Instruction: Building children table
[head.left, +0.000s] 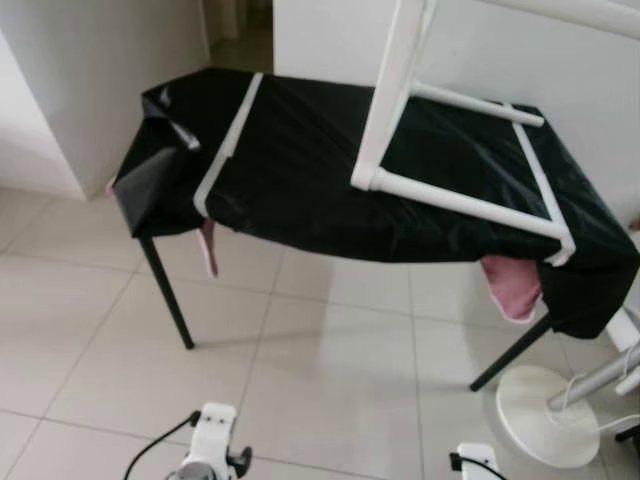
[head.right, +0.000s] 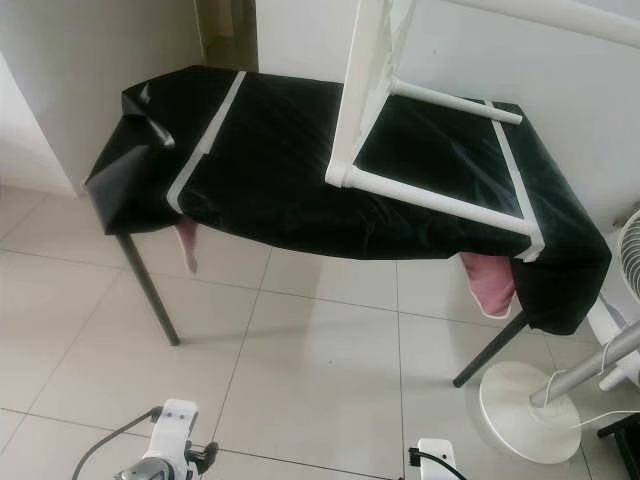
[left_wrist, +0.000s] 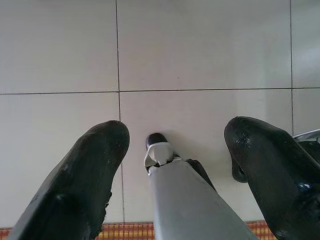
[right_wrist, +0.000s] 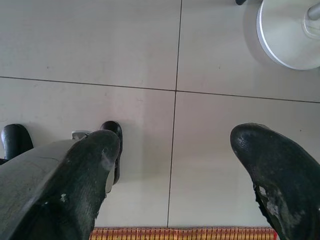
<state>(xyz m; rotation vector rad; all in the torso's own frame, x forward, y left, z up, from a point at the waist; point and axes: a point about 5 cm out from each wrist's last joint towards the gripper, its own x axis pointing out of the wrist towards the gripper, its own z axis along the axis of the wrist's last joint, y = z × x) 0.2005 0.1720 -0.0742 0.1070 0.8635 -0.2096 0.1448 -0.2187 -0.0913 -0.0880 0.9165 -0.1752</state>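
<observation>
Standing: robot facing black-covered table (head.left: 300, 170)
Frame: white frame (head.left: 450, 195) lying on it for assembly
Claws: left gripper (left_wrist: 172, 150), right gripper (right_wrist: 172, 150) hanging wide, empty

The table (head.left: 300, 170) is draped in a thin black plastic-looking sheet (head.left: 330, 190), slightly glossy and creased, crumpled at its far left corner. White tape strips (head.left: 228, 145) cross the sheet, matt. On the sheet stands a white frame (head.left: 450, 195) of smooth tubes, plastic by the look. Pink cloth (head.left: 510, 285) hangs below the sheet's front edge, soft and matt. The table's legs (head.left: 168, 295) look like dark matt metal. The floor tiles (head.left: 330, 370) under the table are pale and faintly shiny. The gripper fingers (left_wrist: 85, 180) are black, scuffed and semi-glossy.
</observation>
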